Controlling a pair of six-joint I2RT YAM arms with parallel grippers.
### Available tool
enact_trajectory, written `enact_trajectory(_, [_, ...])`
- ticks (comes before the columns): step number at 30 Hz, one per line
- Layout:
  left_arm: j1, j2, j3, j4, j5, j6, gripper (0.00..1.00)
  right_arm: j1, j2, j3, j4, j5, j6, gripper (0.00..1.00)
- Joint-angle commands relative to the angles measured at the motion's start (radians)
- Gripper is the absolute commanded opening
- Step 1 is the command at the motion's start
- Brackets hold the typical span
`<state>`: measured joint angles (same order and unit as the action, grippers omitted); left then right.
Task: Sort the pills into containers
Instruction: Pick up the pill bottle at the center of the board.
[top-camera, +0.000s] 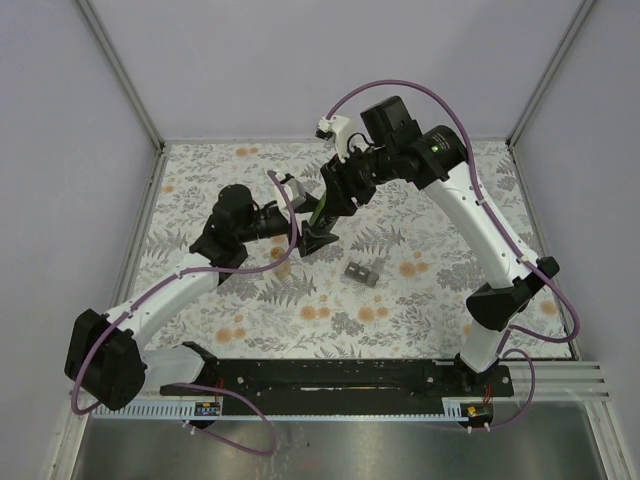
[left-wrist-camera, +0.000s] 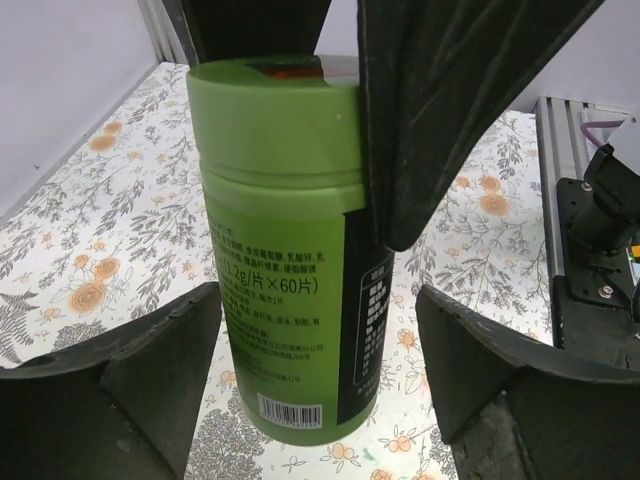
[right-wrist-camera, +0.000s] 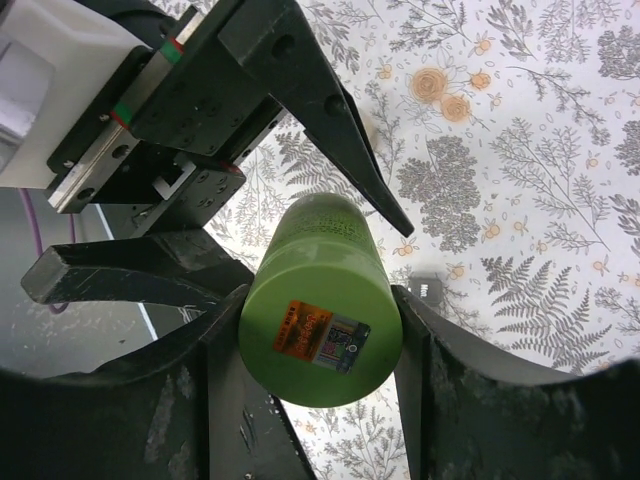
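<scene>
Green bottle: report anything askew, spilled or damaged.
Nothing stands out. The green bottle looks upright with its cap on. The right hand is shut on the cap, and the left hand is open around the body. No spill or damage shows.

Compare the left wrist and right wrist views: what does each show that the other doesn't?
Left wrist only: the bottle's side, with printed text and a barcode, and a metal rail beside the cloth. Right wrist only: the cap's full top with its orange sticker, and a small grey container on the cloth. Both: the green bottle, the floral cloth, the right gripper clamped on the cap, and the left gripper's fingers open on either side of the bottle.
</scene>
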<state>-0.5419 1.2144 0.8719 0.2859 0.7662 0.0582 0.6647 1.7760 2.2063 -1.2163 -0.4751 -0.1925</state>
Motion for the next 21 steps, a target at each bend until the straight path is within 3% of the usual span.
enact_trajectory(1, [-0.009, -0.016, -0.005, 0.102, 0.01, -0.009, 0.8, 0.0, -0.047, 0.007, 0.029, -0.063, 0.016, 0.0])
enact_trajectory(3, [-0.009, -0.013, 0.007, 0.101, 0.01, -0.015, 0.76, 0.001, -0.049, 0.001, 0.032, -0.074, 0.018, 0.0])
enact_trajectory(9, [-0.015, 0.008, 0.029, 0.084, 0.015, -0.024, 0.5, 0.0, -0.062, -0.011, 0.035, -0.079, 0.016, 0.0])
enact_trajectory(11, [-0.018, 0.011, 0.027, 0.076, 0.018, -0.015, 0.38, 0.001, -0.069, -0.014, 0.035, -0.076, 0.015, 0.0])
enact_trajectory(14, [-0.02, 0.013, 0.029, 0.065, 0.013, -0.014, 0.0, 0.001, -0.082, -0.034, 0.044, -0.074, 0.011, 0.0])
enact_trajectory(15, [-0.02, 0.01, 0.029, 0.058, 0.013, -0.014, 0.0, 0.0, -0.087, -0.039, 0.047, -0.071, 0.011, 0.0])
enact_trajectory(18, [-0.02, -0.003, 0.041, 0.013, 0.012, -0.008, 0.0, -0.001, -0.101, -0.065, 0.057, -0.053, 0.016, 0.17])
enact_trajectory(21, [-0.018, -0.018, 0.061, -0.022, -0.01, -0.017, 0.0, 0.001, -0.113, -0.092, 0.067, -0.033, 0.019, 0.46])
